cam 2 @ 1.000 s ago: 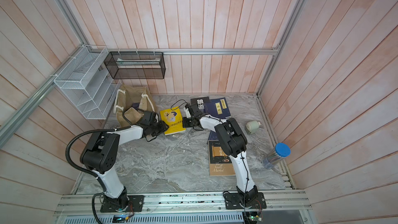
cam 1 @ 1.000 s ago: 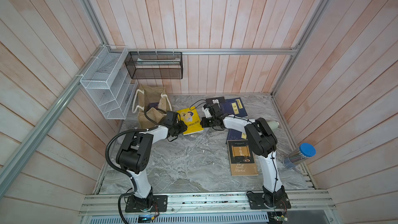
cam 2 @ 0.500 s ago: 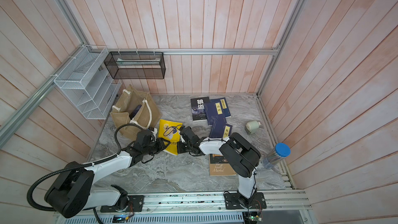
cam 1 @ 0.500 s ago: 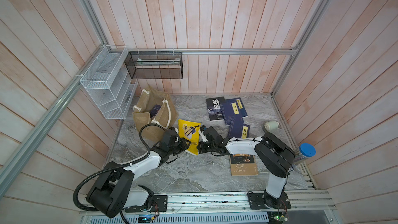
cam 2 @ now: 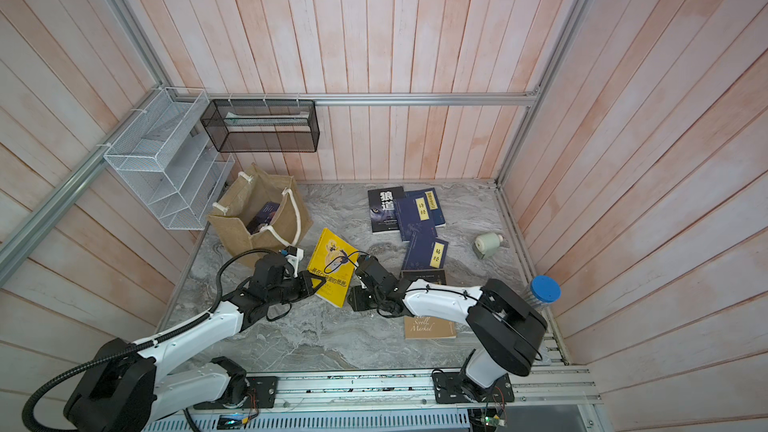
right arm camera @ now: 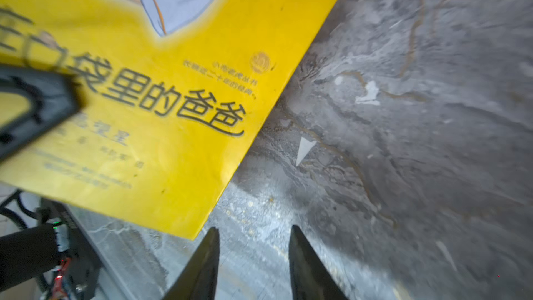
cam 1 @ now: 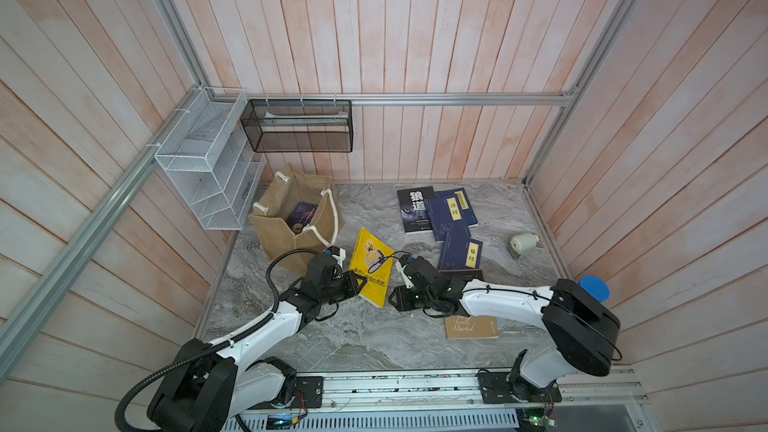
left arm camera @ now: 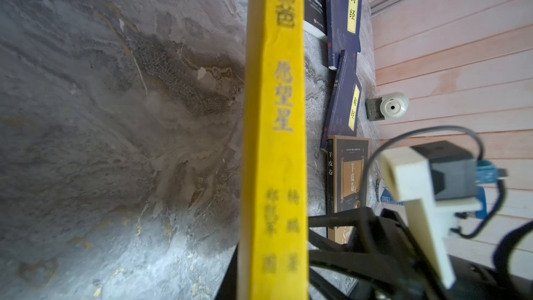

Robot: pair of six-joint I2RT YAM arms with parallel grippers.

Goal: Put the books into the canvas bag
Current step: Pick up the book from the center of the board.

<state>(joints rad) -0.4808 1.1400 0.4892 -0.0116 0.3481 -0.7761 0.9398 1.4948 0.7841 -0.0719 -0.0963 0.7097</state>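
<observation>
The grey marble desk (cam 1: 374, 338) carries everything. At its far left corner the canvas bag (cam 1: 274, 226) stands upright with its mouth open and a dark book (cam 1: 302, 216) inside. Just beside the bag, toward the middle of the desk, the yellow book (cam 1: 372, 263) is tilted up on edge; whether its lowest corner touches the desk I cannot tell. To its right a black book (cam 1: 414, 209) and overlapping navy books (cam 1: 451, 211) lie flat near the back wall, and a brown book (cam 1: 471, 326) lies partly under the right arm. The left tool (cam 1: 356, 284) is pinched narrow on the yellow book's left edge, one of its fingers (right arm camera: 34, 105) across the cover. The right tool (right arm camera: 253, 232) sits just beside the book's lower corner, jaws apart over bare desk, holding nothing.
</observation>
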